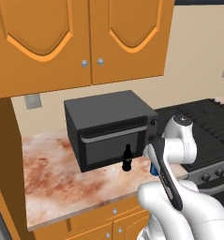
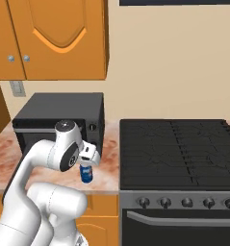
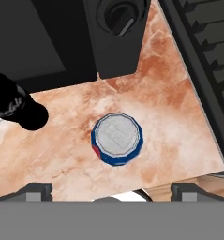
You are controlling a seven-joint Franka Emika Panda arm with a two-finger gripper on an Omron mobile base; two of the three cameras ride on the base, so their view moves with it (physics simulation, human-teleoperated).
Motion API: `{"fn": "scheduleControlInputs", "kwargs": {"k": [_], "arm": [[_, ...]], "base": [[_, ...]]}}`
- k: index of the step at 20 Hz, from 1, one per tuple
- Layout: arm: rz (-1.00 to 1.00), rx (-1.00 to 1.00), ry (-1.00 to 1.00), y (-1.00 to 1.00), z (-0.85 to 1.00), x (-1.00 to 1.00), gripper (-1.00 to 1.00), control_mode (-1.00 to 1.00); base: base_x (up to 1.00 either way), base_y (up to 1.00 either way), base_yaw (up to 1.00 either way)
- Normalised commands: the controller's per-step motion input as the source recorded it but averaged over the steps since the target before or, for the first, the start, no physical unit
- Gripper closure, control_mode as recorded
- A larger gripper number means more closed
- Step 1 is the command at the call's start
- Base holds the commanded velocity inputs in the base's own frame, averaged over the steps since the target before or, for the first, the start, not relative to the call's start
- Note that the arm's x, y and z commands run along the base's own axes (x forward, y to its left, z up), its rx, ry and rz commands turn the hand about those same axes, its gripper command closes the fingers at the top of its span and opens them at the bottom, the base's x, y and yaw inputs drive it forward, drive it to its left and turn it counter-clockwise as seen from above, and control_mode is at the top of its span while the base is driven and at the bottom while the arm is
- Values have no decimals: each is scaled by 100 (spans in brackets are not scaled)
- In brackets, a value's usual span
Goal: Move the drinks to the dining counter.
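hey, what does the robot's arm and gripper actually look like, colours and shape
The arm is glossy white with rounded, bulbous links and dark grey bands at the joints; one joint carries a round grey end cap. The gripper has two small, blocky dark grey finger tips. No cables are visible, but there are small markings on a dark joint cover.

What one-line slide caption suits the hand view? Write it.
Open jaws hover above the blue can on the marbled worktop, dark bottle beside it, microwave behind.
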Motion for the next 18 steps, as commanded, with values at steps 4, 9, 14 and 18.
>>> {"fn": "scheduleControlInputs", "kwargs": {"k": [4,9,14,18], "arm": [[0,0,0,-4,-6,8,-100,-100],[0,0,0,-1,-8,23,-100,-100],[0,0,0,0,-7,21,-100,-100],[0,0,3,0,-7,4,-100,-100]], "base": [[0,0,0],[0,0,0],[0,0,0],[0,0,0]]}}
